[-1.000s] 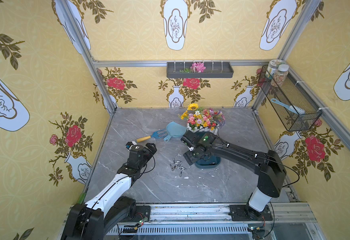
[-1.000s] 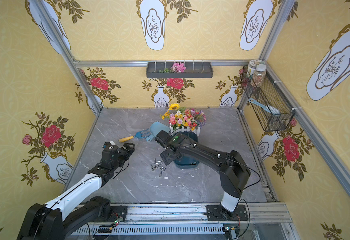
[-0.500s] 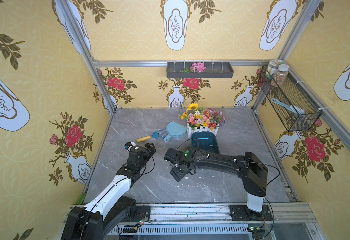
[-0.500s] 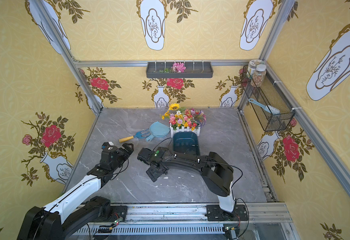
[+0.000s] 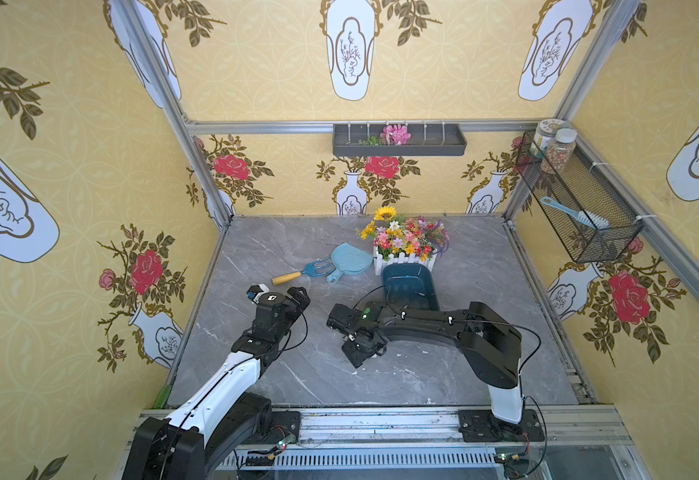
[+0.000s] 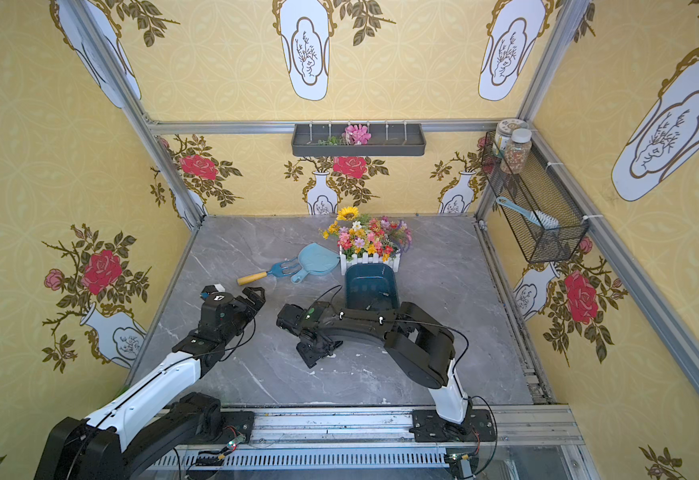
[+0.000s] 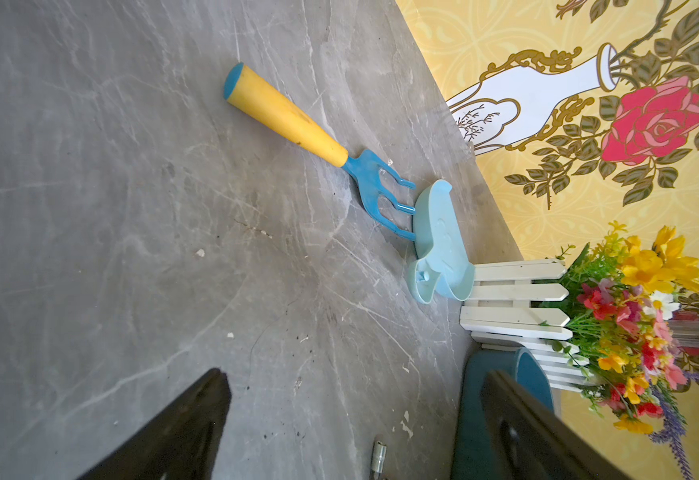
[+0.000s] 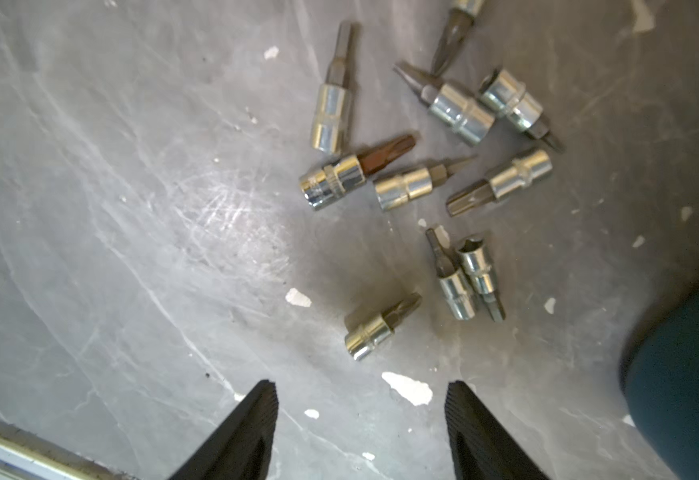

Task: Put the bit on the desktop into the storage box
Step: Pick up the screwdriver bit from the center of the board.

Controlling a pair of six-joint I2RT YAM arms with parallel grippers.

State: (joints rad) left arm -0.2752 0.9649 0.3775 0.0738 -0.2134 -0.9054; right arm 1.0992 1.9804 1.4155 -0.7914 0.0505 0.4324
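1. Shift: my right claw [image 8: 360,390] swung from dark teal oblong plastic storage box [image 5: 408,286] to scattered chrome steel bits [image 8: 422,178]; spread, empty.
2. Bits lie on grey marble-look worktop [image 8: 131,208] beside box; next pick.
3. My left claw [image 7: 354,374] spread, idle.

The cell is enclosed by walls [image 5: 256,62] papered in yellow and printed with white vases, red roses and dark leaves. The panels are joined by aluminium posts [image 5: 160,83]. A dark grey trough [image 5: 422,147] is fixed to the back wall, and a pink flower [image 5: 395,134] is laid in it. A black wire basket [image 5: 588,183] is hung on a side wall, with two jars [image 5: 557,151] and a light blue brush [image 5: 576,214] kept in it. Everything is evenly lit.
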